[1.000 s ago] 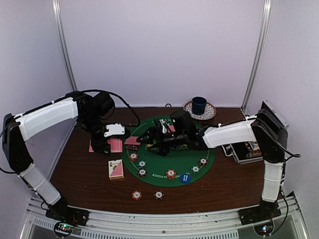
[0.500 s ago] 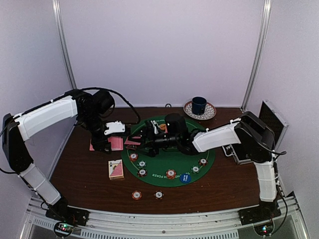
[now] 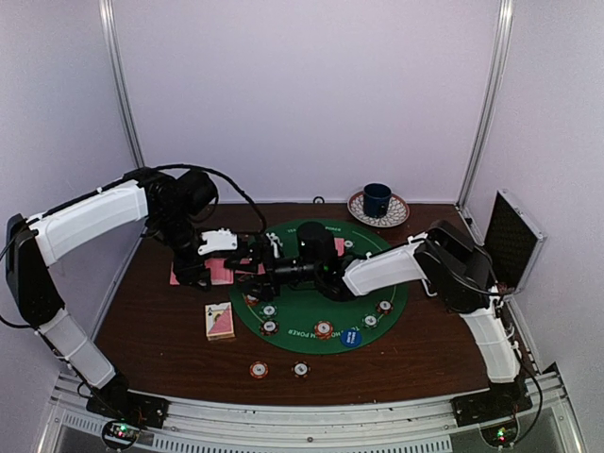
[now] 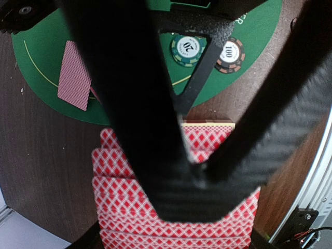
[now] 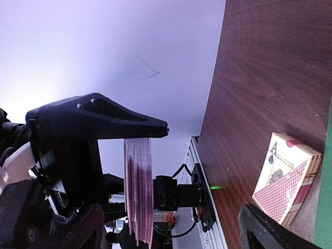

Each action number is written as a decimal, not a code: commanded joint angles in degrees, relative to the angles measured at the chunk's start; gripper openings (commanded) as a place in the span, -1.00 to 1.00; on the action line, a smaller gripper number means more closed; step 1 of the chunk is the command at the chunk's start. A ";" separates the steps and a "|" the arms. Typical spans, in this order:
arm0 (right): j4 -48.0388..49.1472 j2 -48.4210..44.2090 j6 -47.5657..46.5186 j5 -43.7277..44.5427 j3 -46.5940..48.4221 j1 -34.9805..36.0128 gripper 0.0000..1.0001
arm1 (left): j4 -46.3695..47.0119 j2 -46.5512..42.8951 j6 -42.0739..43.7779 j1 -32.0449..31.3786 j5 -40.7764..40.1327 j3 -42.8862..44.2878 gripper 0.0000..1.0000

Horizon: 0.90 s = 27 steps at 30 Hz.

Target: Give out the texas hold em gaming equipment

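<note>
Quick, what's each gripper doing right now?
Left gripper: shut on the playing cards.
Right gripper: open, holding nothing.

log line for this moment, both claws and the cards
left claw: shut on pink-backed cards | right claw: open, empty, facing those cards | chips: on green mat and table

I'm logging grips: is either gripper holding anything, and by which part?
The left gripper is shut on a stack of pink-backed cards, clamped by the long edges, both ends jutting free. The right gripper is open, holding nothing.
</note>
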 commanded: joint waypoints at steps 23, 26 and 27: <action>5.61 12.20 6.64 -1.75 18.14 3.63 0.95 | -0.28 1.18 -0.77 0.12 0.97 2.15 -1.00; 2.44 12.57 4.93 -1.34 18.84 3.76 0.93 | -0.35 1.18 -0.78 0.12 0.93 2.08 -1.00; 0.74 12.60 4.27 -1.18 19.08 3.76 0.92 | -0.35 1.13 -0.78 0.13 0.88 2.07 -1.00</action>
